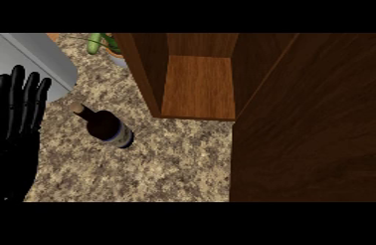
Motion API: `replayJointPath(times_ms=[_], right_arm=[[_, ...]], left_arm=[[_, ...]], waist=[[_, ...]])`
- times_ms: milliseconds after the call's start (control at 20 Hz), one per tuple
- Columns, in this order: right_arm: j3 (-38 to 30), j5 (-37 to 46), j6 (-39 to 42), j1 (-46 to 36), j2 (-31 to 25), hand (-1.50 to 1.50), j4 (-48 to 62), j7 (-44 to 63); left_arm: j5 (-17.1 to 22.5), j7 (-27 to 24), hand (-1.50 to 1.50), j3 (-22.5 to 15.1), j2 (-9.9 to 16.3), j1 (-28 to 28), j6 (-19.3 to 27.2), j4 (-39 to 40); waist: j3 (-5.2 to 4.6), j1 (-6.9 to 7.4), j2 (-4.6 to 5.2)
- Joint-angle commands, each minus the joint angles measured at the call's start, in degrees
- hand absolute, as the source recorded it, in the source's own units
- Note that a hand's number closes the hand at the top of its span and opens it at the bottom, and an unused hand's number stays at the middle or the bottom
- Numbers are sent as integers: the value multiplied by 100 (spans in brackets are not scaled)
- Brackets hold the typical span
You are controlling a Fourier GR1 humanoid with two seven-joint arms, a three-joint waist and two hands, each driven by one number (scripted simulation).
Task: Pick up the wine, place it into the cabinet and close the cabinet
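Fingers of the left hand (22, 102) stand straight and a little spread at the view's left edge, pointing up the picture and grasping nothing; this hand looks to be at rest beside the grey box-like object. No right hand shows anywhere, so nothing can be said of it

Near that hand, but apart from it, the wine bottle (109, 128) stands on the speckled granite counter (169, 169), seen from steeply above so that its cork top leans toward the upper left and its pale label band faces lower right. Nothing touches it. To its right, well clear, the wooden cabinet (198, 87) stands open, its lighter inner floor bare, and the dark cabinet door (308, 129) is swung out across the right side of the view. A bit of green plant (99, 42) peeks in at the top

By the look of it the task sits at its very first step: the bottle is not yet picked up. The next move would call for a hand to come in beside the bottle's body and curl round it below the neck, then carry it right, past the cabinet's near wall, onto the shelf
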Motion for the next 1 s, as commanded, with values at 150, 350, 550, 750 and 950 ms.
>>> replayJointPath(times_ms=[150, 350, 550, 750, 950], right_arm=[[365, 235, 102, 599, 8, -150, -560, 256], [1151, -413, 761, 908, 37, -150, -725, 472], [952, -912, 831, 710, -192, -150, -1475, 1368], [574, -1241, 856, 854, -288, -150, -1792, 1565], [682, -1126, 564, 367, -177, -150, -1857, 2168]], left_arm=[[-986, -6, -150, -289, -390, -389, 722, 151], [15, 639, -150, -892, -764, -464, 1360, 135], [-355, 922, -150, -1725, -774, -790, 2245, 161], [-1087, 1425, -150, -2648, -778, -860, 2977, -219], [-1403, 2090, -150, -2784, -780, -1770, 3569, 58]], waist=[[215, -281, -51], [215, -335, -61], [214, -282, -56], [217, -240, -56], [215, -235, -49]])
